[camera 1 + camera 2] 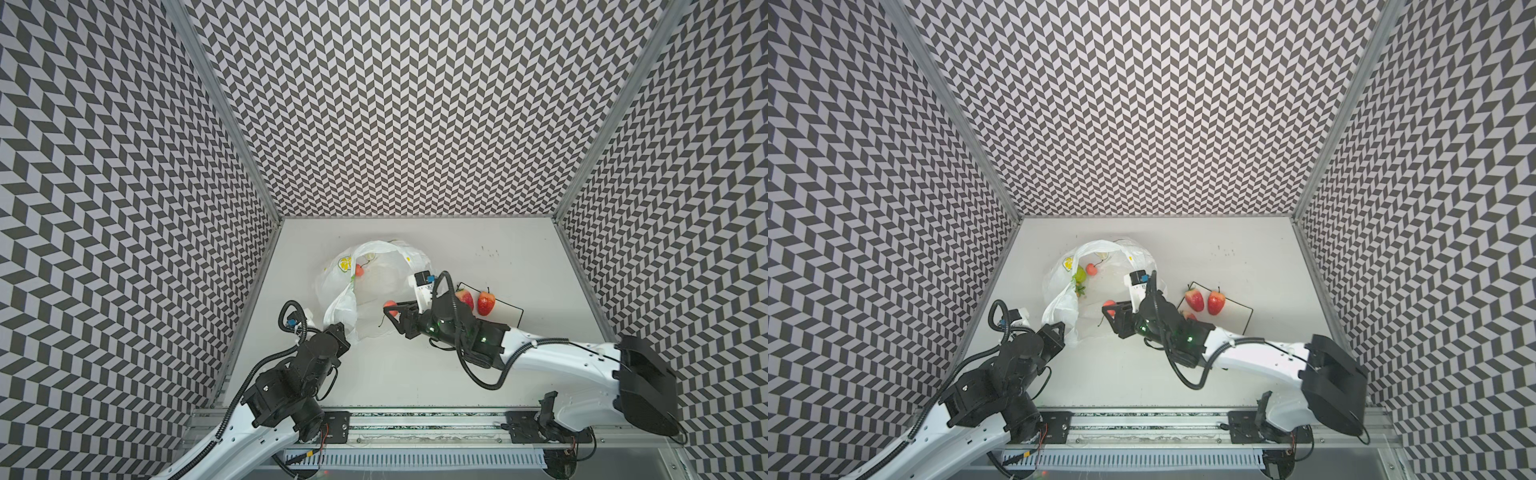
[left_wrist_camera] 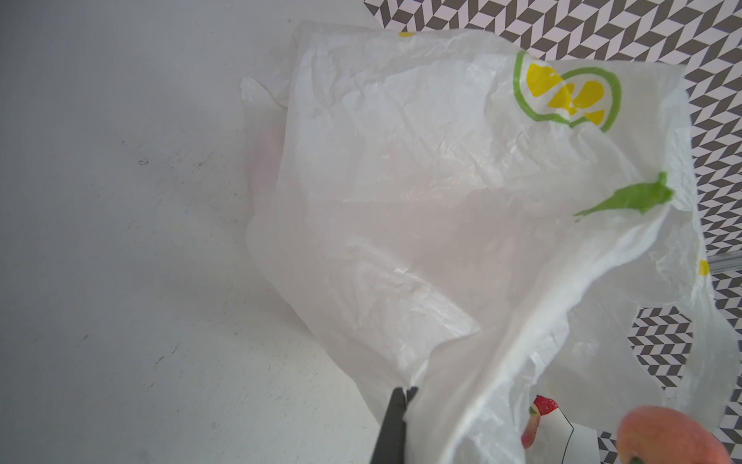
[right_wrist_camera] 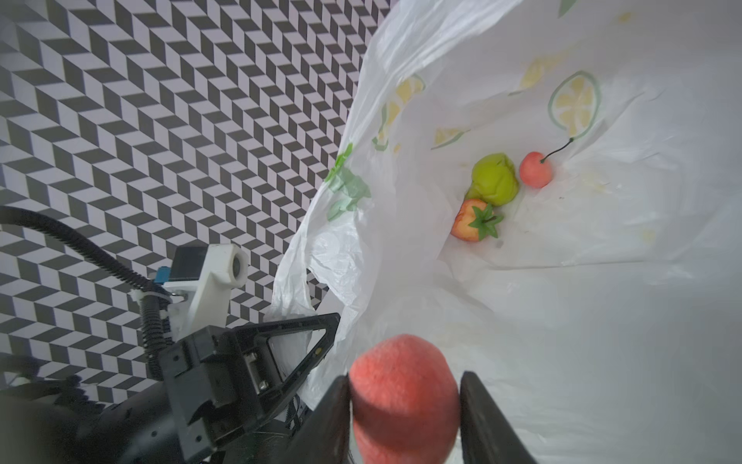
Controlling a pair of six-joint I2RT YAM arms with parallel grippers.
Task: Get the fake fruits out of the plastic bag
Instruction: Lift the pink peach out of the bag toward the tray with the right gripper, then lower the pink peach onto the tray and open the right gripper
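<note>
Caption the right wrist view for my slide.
A cherry held in the right tool over the bag; a pear, strawberry and second cherry lie inside.

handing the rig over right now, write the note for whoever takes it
Left claw: shut on the bag edge, holding it up.
Right claw: shut on a cherry, over the bag, not yet set down.
Out: two strawberries on the sheet; a half-hidden red bit beside them may be a third.
In bag: pear, second cherry, one strawberry.
Left to do: put the held cherry down, then fetch those three.
</note>
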